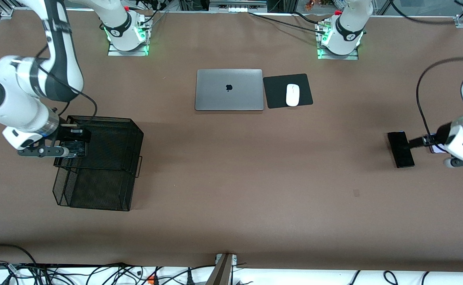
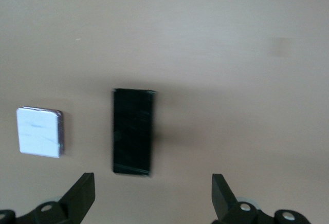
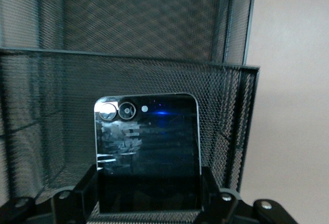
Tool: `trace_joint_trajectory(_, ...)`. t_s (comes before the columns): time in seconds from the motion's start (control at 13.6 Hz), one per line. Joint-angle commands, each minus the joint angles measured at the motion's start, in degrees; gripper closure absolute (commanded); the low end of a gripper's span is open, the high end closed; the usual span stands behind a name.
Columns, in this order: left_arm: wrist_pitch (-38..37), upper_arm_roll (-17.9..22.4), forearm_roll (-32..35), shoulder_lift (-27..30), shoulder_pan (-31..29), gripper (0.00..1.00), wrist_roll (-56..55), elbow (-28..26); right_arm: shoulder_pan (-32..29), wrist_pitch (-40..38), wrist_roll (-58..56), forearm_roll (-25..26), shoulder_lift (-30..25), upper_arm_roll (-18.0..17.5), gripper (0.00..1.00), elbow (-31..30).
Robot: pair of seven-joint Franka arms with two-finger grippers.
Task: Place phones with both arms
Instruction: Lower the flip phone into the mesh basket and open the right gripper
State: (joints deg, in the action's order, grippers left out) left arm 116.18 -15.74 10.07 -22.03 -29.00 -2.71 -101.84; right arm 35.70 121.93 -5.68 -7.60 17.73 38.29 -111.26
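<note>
The small squarish black phone (image 3: 147,152) is over the mesh basket (image 1: 108,158); the slim black slab (image 1: 401,149) and seemingly lavender-white handset (image 2: 39,132) lie flat, apart.

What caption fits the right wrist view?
Right gripper holds the small squarish black phone over the black mesh organizer.

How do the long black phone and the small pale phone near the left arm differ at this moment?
The long black phone is a slim dark slab; the pale phone is small, squarish and lavender-white. The long black phone sits between the open left gripper fingers' line of approach; the pale phone lies beside it, off to one side. Both lie flat on the table, untouched.
</note>
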Motion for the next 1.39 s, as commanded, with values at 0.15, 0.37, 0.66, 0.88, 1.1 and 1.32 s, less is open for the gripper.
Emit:
trace_joint_trajectory(0.15,9.2,-0.9,3.0,-9.4,-3.6,0.0,0.6,0.9,-2.5,1.2,-3.5,-3.6,2.9,-0.2,0.58,-0.2)
trace_joint_trajectory(0.37,16.2,-1.0,9.2,-14.3,-6.1,0.0,2.5,0.2,-4.0,0.5,-2.9,-4.2,2.9,-0.2,0.0,1.4)
trace_joint_trajectory(0.66,21.5,-1.4,8.9,-15.1,-8.2,0.0,6.3,-5.6,-3.7,-6.8,-3.2,-4.6,2.4,-0.4,0.0,7.6)
trace_joint_trajectory(0.88,21.5,-2.1,8.1,-15.1,-9.0,0.0,6.2,-6.8,-3.5,-19.2,-2.3,-4.6,1.2,-0.3,0.0,15.6)
trace_joint_trajectory(1.1,20.8,-2.5,5.6,-15.1,-9.4,0.0,6.3,-6.8,-3.4,-29.5,-2.3,-4.0,0.5,-0.2,0.0,23.2)
trace_joint_trajectory(1.32,19.9,-2.9,5.1,-15.0,-9.6,0.0,6.3,-6.9,-3.0,-33.3,-0.4,-2.8,-2.2,-0.2,0.0,24.8)
